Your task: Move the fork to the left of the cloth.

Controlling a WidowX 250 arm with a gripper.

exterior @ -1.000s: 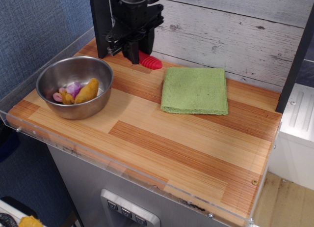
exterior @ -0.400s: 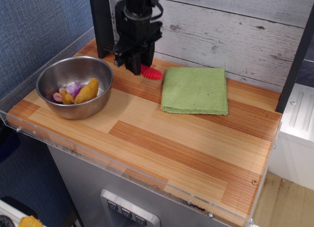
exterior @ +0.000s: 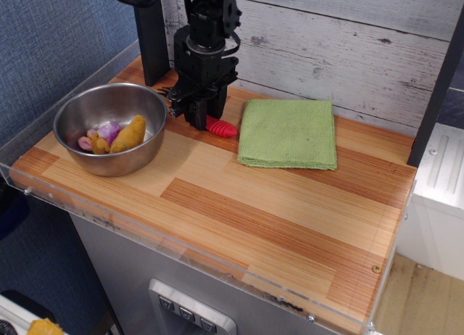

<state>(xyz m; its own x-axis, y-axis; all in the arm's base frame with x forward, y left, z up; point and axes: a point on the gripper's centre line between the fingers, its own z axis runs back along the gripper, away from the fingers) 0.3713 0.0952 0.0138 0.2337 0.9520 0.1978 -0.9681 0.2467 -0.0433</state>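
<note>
Red ribbed plastic is seen poking out from under the black gripper [exterior: 199, 117]: it is the handle of the fork [exterior: 220, 127], and this rounded end of it shows, pointing to the right toward the cloth [exterior: 288, 133]. The dark tines show to the left of the gripper, and the middle of the fork is hidden behind the gripper body. The visible handle end lies low, at or just above the wooden tabletop [exterior: 239, 204]; whether it rests on the wood or is lifted clear cannot be told from this view.

The gripper is lowered close to the tabletop, directly over the hidden part of the fork, with the fingers pointing down. The handle emerges from between the fingers on their right side, and the jaws appear closed around it, though the contact itself is masked by the gripper body.

The fork's red end is found just beside the left edge of the light green cloth, with a narrow strip of bare wood between them. The cloth is folded square and lies flat near the back wall. A steel bowl [exterior: 72, 114] holding small yellow and purple items stands to the left of the gripper, apart from both fork and cloth.
</note>
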